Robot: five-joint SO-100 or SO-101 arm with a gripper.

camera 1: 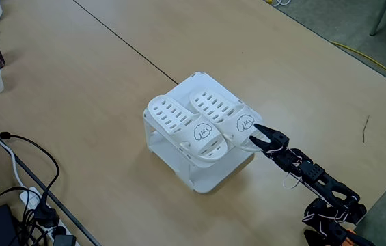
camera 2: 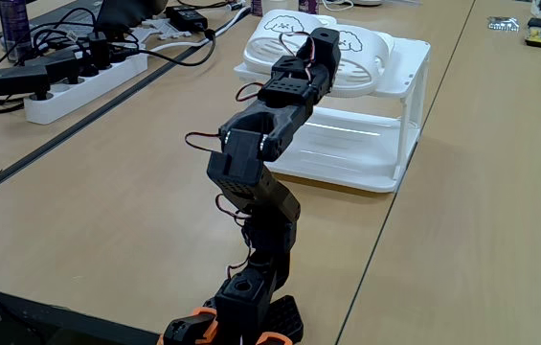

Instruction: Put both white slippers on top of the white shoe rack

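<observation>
On the table, white shoe rack carries both white slippers side by side. Gripper part open around right slipper's toe edge; judgement: release fully, withdraw straight to avoid dragging.

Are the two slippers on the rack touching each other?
Touching. In a fixed view, the left slipper and right slipper press side by side on the rack, no gap between.
</observation>
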